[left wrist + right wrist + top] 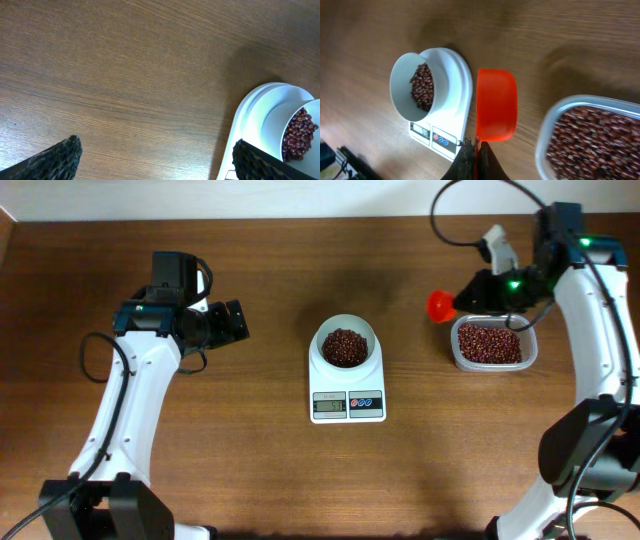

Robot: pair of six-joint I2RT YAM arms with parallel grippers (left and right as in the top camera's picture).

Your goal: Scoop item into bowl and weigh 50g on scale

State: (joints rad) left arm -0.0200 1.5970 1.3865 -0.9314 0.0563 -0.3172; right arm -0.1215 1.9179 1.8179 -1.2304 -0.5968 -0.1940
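Observation:
The white bowl (346,340) stands on the white scale (347,402) at the table's middle and holds red-brown beans (345,347). More beans fill a clear plastic tub (490,343) at the right. My right gripper (470,295) is shut on the handle of an orange-red scoop (438,305), held above the table between the scale and the tub. In the right wrist view the scoop (496,102) looks empty, with bowl (406,85) to its left and tub (585,135) to its right. My left gripper (234,320) is open and empty, left of the scale.
The left wrist view shows bare wood between the open fingers (155,157), with the scale's edge (245,125) and bowl (295,132) at lower right. The scale's display (329,405) and three buttons (366,400) face the front edge.

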